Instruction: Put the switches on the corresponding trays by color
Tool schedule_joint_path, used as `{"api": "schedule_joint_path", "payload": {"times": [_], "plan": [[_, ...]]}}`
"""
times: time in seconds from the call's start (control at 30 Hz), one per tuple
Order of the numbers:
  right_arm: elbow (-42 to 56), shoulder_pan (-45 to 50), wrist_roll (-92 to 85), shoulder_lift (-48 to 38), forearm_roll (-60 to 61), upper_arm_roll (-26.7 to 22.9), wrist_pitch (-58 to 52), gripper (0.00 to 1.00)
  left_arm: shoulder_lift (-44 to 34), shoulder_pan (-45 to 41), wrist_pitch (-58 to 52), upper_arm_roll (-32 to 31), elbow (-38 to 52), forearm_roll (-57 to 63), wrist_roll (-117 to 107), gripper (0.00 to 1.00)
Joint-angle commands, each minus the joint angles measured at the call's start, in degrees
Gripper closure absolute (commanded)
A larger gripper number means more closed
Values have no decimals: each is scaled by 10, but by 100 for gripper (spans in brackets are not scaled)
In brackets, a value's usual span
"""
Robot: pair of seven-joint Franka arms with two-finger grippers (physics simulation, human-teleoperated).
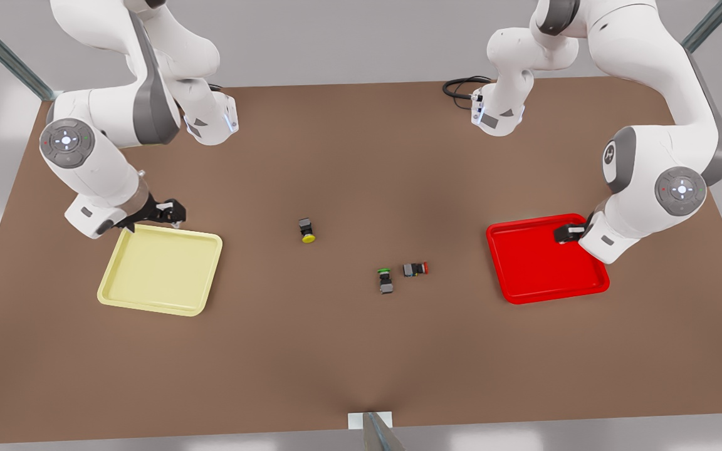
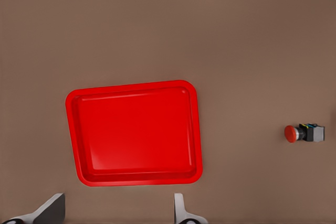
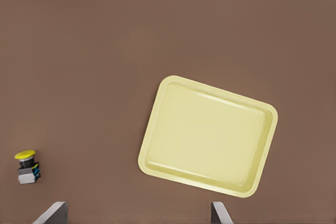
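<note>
Left hand open, empty, above red tray, right hand open, empty, at yellow tray edge

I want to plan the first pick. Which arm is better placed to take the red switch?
Probably the left. Its open claw hangs over the red tray, and the red switch lies nearer that side. The right claw, also open, is by the yellow tray.
</note>
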Motion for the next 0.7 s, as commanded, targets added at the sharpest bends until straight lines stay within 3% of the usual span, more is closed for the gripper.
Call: {"api": "schedule_joint_path", "payload": {"times": [0.0,0.07,0.17,0.23,0.37,0.47,0.67], "plan": [[0,2,0,0,0,0,0,0,0,0,0,0,0,3,0,0],[0,13,3,10,3,3,-1,0,1,-1,-6,-1,0,5,0,0],[7,146,15,77,5,7,9,0,1,-1,-8,-1,0,5,0,0],[7,221,113,122,30,7,24,0,6,0,-6,-2,-1,5,-1,0],[-42,329,260,201,35,8,155,0,18,-1,-4,-2,-3,4,-3,0],[-176,332,213,194,35,11,308,0,40,-4,8,-8,0,0,-4,0],[-312,267,192,183,35,20,440,0,73,-63,53,-16,0,-2,-50,0]]}}
